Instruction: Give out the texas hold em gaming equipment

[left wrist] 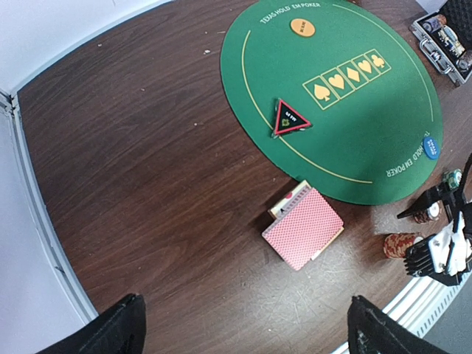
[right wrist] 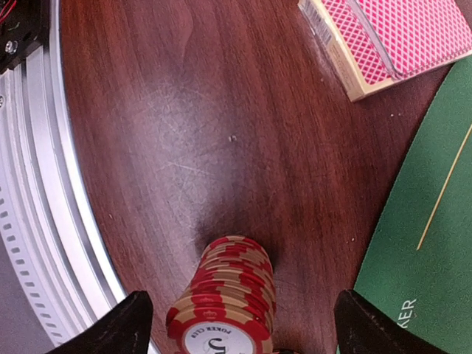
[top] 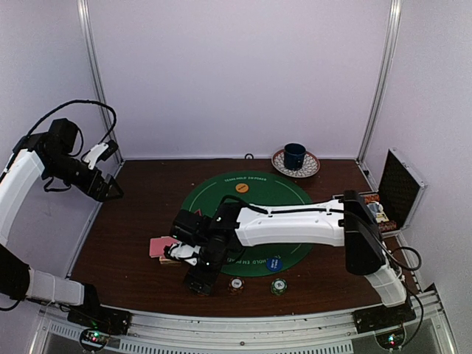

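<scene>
A stack of orange-red striped poker chips (right wrist: 225,295) stands on the wood table between the spread fingers of my right gripper (right wrist: 240,328); neither finger touches it. From above, the right gripper (top: 200,280) is low near the table's front edge. A reddish chip stack (top: 236,286) and a green one (top: 278,285) stand to its right. The pink-backed card deck (left wrist: 302,227) lies beside the green mat (left wrist: 354,96). On the mat are the triangle marker (left wrist: 289,118), orange button (left wrist: 302,27) and blue button (left wrist: 431,147). My left gripper (top: 110,190) is open and empty, raised at the far left.
A blue mug on a patterned saucer (top: 295,158) stands at the back of the table. The silver-edged black case (top: 394,195) is open at the right edge with chips inside. The metal front rail (right wrist: 29,221) runs close to the right gripper.
</scene>
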